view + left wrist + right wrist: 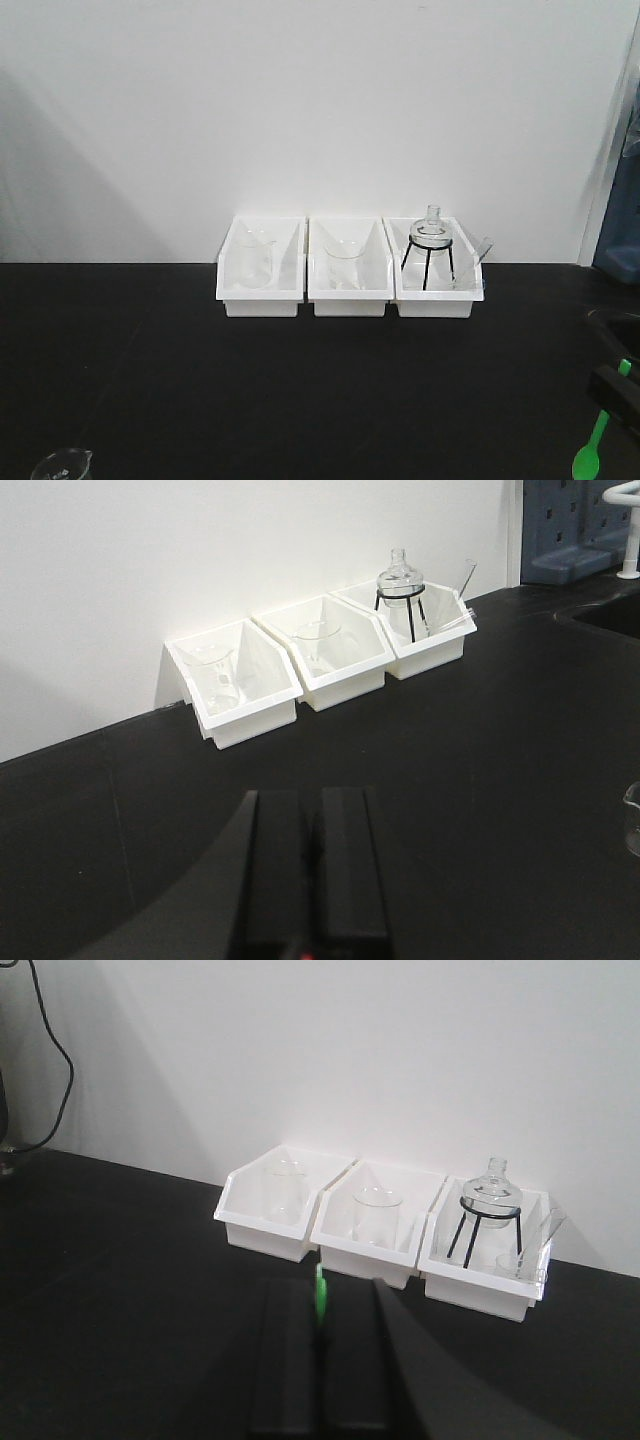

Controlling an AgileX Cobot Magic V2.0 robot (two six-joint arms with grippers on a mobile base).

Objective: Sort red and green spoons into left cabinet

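One bright green plastic spoon (588,450) with a long thin handle was clamped between the two black fingers of the right gripper (320,1288). In the front view its small oval bowl hung down at the lower right, over the black table top (300,400).

The left gripper (312,800) had its fingers pressed together, and nothing stuck out in front of them. A tiny red speck showed between them at the very bottom of the left wrist view. It was too small to tell whether that was the red spoon, which could not be found for sure in any view.

Three white plastic bins (349,300) stood in a row against the white wall, with clear glass things inside. The left cabinet was not in any view.

The step in hand looked like carrying the green spoon, already picked up but not yet put away. The next move would likely call for turning to the left until the cabinet came into view. The grip would need to stay firm, since so thin a handle could twist or slip. Then the spoon could be laid flat on a shelf before the fingers opened.
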